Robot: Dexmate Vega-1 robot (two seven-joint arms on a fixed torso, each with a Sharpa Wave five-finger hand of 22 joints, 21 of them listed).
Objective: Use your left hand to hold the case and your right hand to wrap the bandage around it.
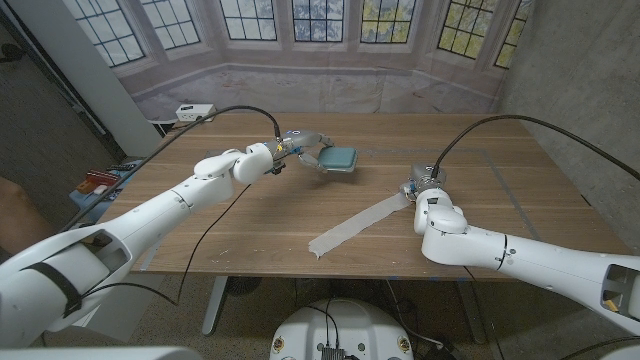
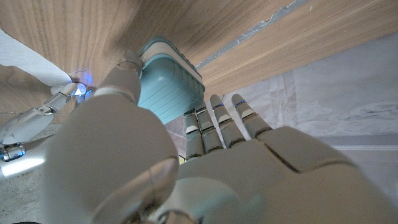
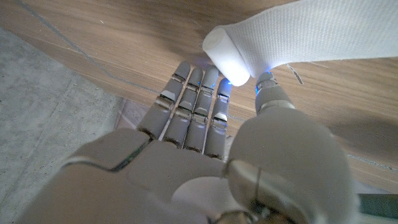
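Teal case [image 1: 339, 158] held a little above the far-middle part of the wooden table [image 1: 250, 215], long axis roughly across the table, left hand [image 1: 297, 147] cupped at its left end with thumb and fingers [image 2: 214, 124] apart on either side, gripping it. White bandage [image 1: 352, 225] unrolled in a strip slanting from the near middle up toward the right hand [image 1: 424, 186], its rolled end [image 3: 227, 55] pinched there between thumb and fingertips [image 3: 222, 87]. Beyond the table's far edge a pale floor under a bay of windows [image 1: 318, 20], a small white box [image 1: 193, 112] at the far-left corner, black cables [image 1: 225, 112] arching over both arms.
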